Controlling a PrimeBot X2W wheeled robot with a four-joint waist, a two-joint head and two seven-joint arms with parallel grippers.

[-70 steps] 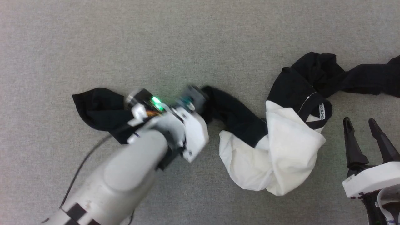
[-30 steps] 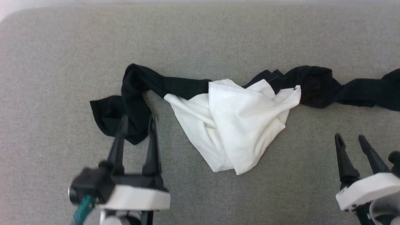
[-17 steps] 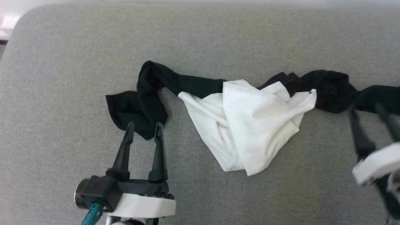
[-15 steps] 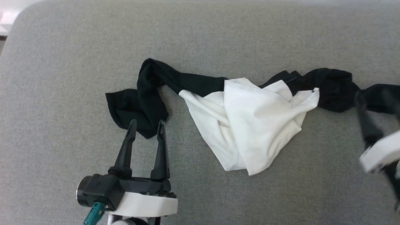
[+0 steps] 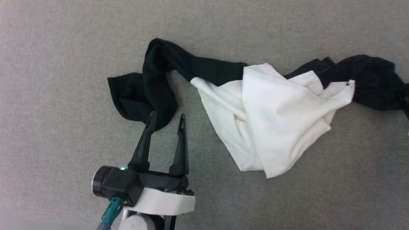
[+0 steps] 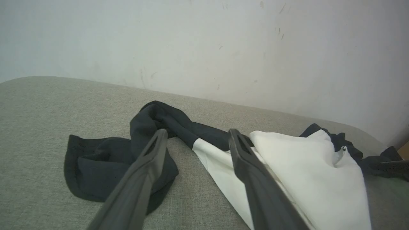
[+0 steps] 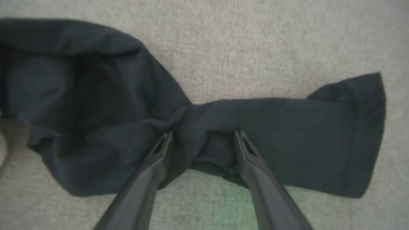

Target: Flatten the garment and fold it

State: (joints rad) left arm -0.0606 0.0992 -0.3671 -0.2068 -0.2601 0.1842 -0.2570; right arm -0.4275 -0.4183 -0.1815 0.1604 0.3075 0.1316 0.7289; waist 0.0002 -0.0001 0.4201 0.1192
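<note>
Head view: a crumpled T-shirt lies across the grey worktop, its white body bunched in a heap right of centre. One black sleeve trails toward the robot's left and doubles back on itself. The other sleeve runs off the view's right edge. The left jaws stand wide at the lower left, gripping nothing, with their fingers pointing up at the near edge of the doubled sleeve. One tip overlaps that edge; whether it touches the cloth cannot be told.

Left wrist view: the two fingers are spread well apart. Beyond the one on the view's left the black sleeve lies on the worktop; beyond the other lies the white body. A pale wall rises behind the worktop's far edge.

Right wrist view: the right jaws are wide too, looking down on the other black sleeve. It is twisted to a narrow waist, and the fingertips sit one on each side of that waist, right at the cloth and not closed on it. A faint green glow falls on the worktop between the fingers.
</note>
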